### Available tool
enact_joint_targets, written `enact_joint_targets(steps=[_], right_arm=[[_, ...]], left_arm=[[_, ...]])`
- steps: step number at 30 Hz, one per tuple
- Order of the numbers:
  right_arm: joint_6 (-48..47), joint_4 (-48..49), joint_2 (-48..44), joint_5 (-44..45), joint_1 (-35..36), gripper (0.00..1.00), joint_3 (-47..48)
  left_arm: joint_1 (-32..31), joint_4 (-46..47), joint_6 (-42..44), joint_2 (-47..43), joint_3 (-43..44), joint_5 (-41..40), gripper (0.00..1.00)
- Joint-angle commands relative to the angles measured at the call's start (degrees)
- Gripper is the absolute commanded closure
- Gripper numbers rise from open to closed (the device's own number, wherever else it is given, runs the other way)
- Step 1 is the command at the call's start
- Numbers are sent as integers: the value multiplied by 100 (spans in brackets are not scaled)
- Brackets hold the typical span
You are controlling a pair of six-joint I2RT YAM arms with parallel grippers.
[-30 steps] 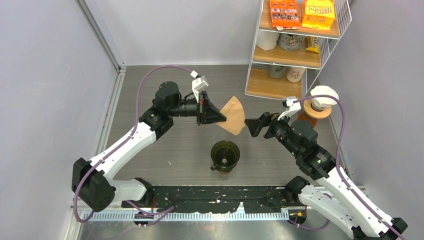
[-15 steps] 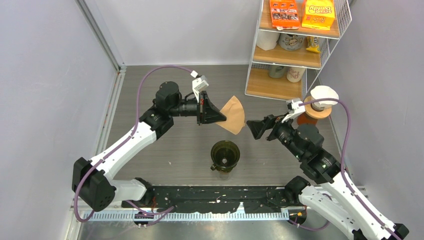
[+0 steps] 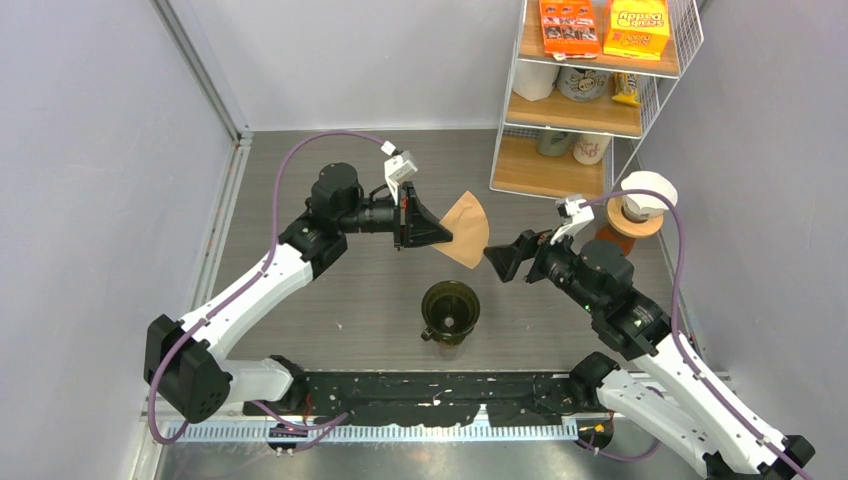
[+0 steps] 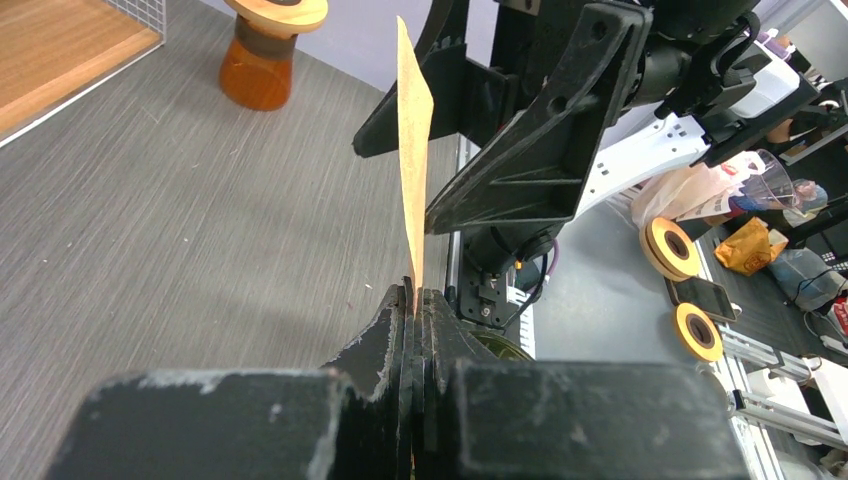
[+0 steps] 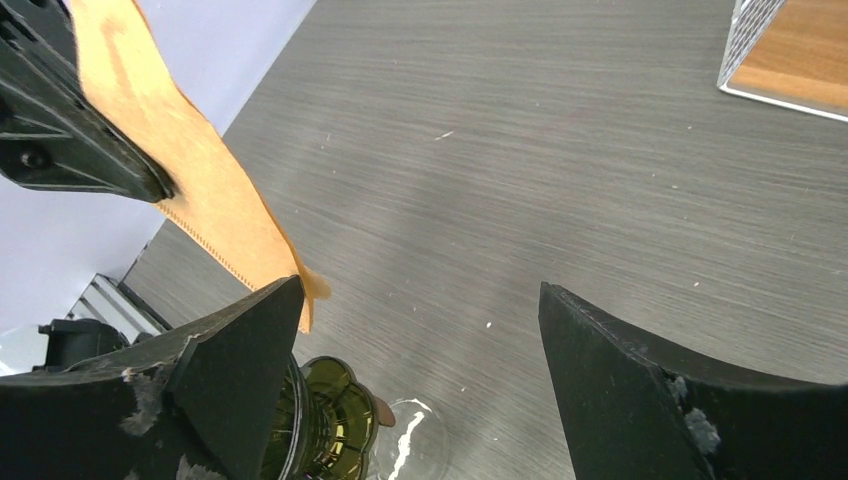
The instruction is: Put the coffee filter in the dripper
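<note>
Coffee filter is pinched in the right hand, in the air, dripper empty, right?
No: the left hand pinches the coffee filter, as the left wrist view shows; the right hand is open. It is in the air, and the dripper is empty.

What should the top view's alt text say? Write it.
Left gripper holds a brown filter in the air, shut on its edge. The open right gripper faces it from the right; the green dripper sits empty below them in the picture.
</note>
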Motion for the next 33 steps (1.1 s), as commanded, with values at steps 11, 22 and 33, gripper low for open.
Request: enact_joint_targets(steps=[11, 22, 33], right_arm=[[-128, 6, 5, 302, -33, 6, 46], [-178, 30, 2, 172, -33, 6, 79], [-159, 243, -187, -407, -33, 6, 19]], left_arm=[[35, 203, 50, -55, 240, 286, 100], [34, 353, -67, 20, 244, 451, 100], [34, 303, -37, 42, 259, 333, 100]])
